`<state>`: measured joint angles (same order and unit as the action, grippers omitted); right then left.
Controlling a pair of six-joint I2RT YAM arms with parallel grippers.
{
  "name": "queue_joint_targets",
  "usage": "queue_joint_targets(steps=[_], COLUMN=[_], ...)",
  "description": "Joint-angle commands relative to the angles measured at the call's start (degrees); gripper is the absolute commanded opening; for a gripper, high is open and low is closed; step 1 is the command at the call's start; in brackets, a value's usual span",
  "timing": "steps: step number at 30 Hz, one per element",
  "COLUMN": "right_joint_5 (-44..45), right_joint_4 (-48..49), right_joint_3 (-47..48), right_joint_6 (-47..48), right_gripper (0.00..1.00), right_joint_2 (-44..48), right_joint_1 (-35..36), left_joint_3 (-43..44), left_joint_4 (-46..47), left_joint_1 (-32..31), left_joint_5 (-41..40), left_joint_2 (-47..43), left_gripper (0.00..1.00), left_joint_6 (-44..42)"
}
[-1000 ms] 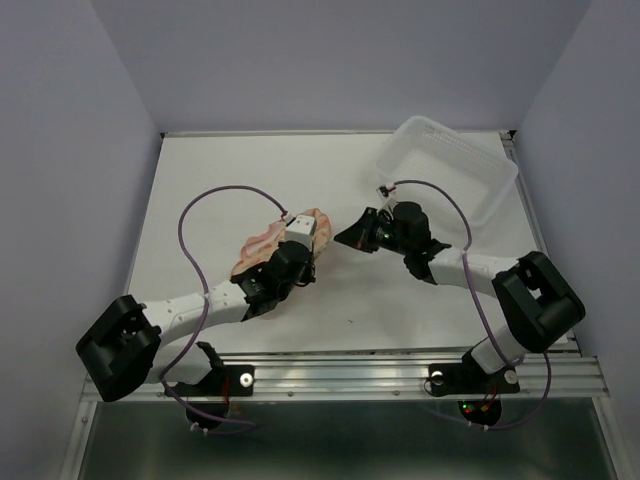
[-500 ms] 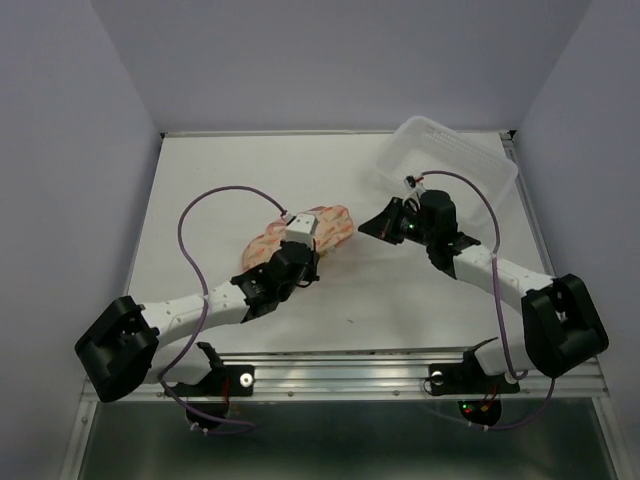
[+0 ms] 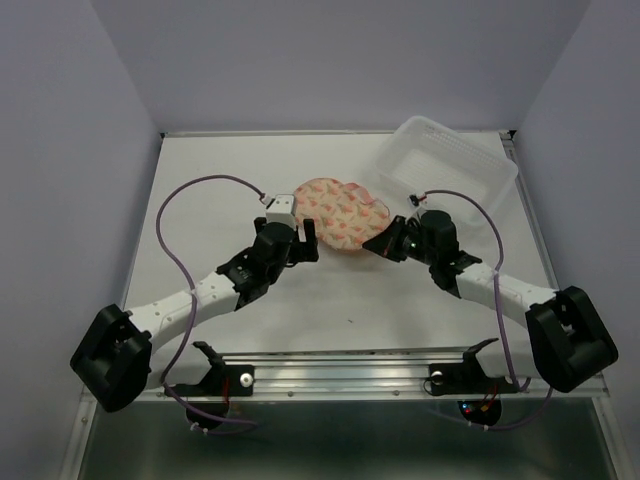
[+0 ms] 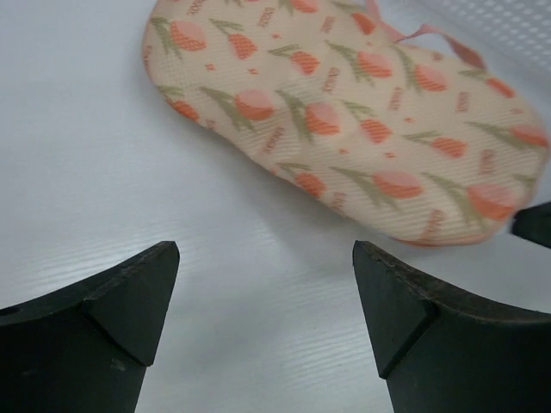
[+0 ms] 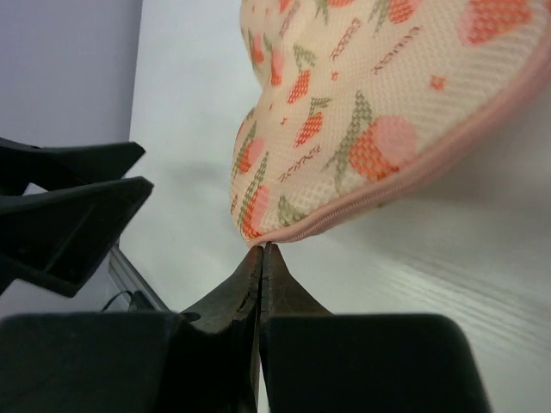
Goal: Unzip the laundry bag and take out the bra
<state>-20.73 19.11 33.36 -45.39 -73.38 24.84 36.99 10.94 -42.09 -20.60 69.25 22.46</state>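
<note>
The laundry bag (image 3: pixel 340 210) is zipped shut and held up above the white table by my right gripper, printed side up. In the left wrist view the laundry bag (image 4: pixel 344 112) is just beyond my fingers, its pink loop (image 4: pixel 430 34) at the far end. My left gripper (image 3: pixel 302 235) (image 4: pixel 265 254) stands open over bare table at the bag's left, touching nothing. My right gripper (image 3: pixel 378 243) (image 5: pixel 262 248) is shut, its tips pinching the pink zipper rim (image 5: pixel 387 194) at the bag's (image 5: pixel 370 112) near right end. The bra is out of view.
A clear plastic tub (image 3: pixel 455 165) sits tilted at the back right, just beyond the bag. The left gripper's black fingers (image 5: pixel 69 215) show at the left of the right wrist view. Purple cables loop over both arms. Grey walls close in the table's sides.
My left gripper opened and let go of the bunched bag, which now hangs from the right gripper, farther back and right. The right gripper moved right with the bag's right end, staying shut.
</note>
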Motion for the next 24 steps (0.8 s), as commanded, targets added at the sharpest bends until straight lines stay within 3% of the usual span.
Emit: queue_joint_targets(steps=[1,8,11,16,19,24], right_joint_5=[0.8,1.4,0.6,0.2,0.1,-2.1], right_joint_4=[7.9,9.1,8.7,8.5,8.0,7.9], right_joint_3=[-0.4,-0.3,0.2,0.2,0.5,1.2], right_joint_6=[-2.0,-3.2,-3.2,-3.7,-3.0,-2.8], right_gripper=[0.01,0.01,0.01,0.01,0.01,0.01], right_joint_2=[-1.8,-2.3,-1.8,-0.9,-0.9,-1.7], right_joint_1=[3.4,4.4,4.4,4.4,4.4,4.4], left_joint_3=[0.2,1.5,3.5,6.8,6.6,2.2], left_joint_4=[6.2,9.2,10.1,8.9,10.0,12.6], left_joint_1=[-3.6,-7.9,-9.2,-9.2,-9.2,-9.2], left_joint_5=[5.8,8.9,8.8,4.3,5.6,7.8], left_joint_2=[-4.7,-1.1,2.5,5.6,5.4,4.3], left_gripper=[0.94,0.94,0.88,0.82,0.85,0.89], left_joint_6=[-4.7,-13.9,-17.8,-14.2,-10.9,-20.9])
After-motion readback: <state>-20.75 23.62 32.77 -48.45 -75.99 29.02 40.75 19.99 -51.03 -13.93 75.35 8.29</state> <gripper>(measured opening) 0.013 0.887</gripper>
